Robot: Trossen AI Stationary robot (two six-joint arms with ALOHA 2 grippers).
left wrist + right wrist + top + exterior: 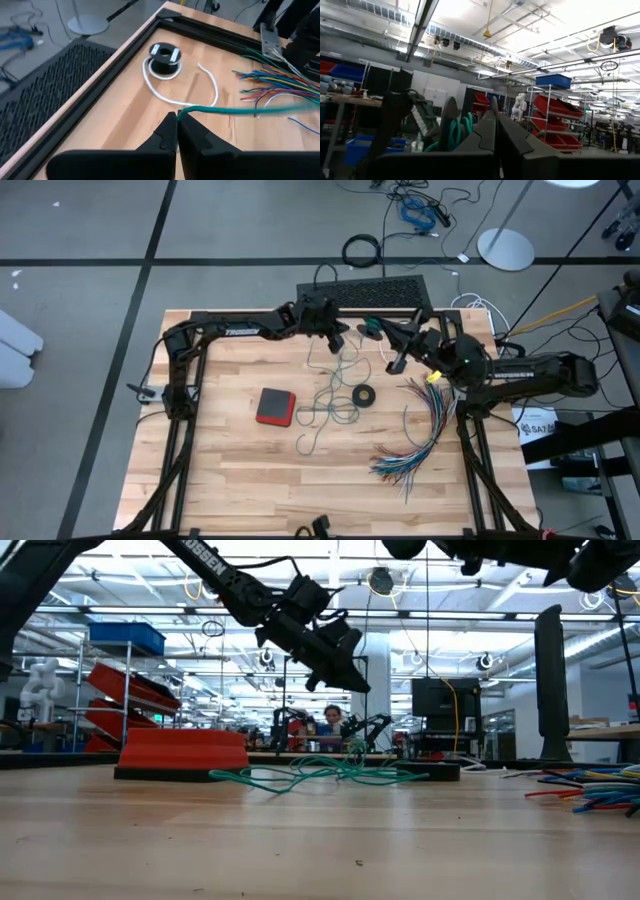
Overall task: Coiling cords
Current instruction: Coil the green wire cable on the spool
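The teal-green cord [330,395] lies in loose tangled loops mid-table, seen low across the table as well [320,772]. My left gripper [340,340] hovers above the far middle, shut on one stretch of it [240,110]. Several teal loops [456,132] sit beside the fingers of my right gripper [495,116], which is shut, raised and tipped up toward the ceiling [380,330]. The white cord [165,92] lies curved on the wood by the far edge, joined to a round black-and-white piece [165,54]. My left gripper pinches the teal cord [183,112] between its two fingertips, slanting down from the table's left. The cord leaves the fingers sideways and runs on above the wood. My right gripper has teal loops close against one finger's outer side [451,120]; whether they touch or wind round it I cannot tell.
A red-sided, grey-topped box [275,407] and a small black ring [365,395] sit mid-table. A fan of multicoloured wires [420,435] spreads at the right. A black frame rail [125,50] edges the table's far side, with a perforated black panel [380,290] beyond it.
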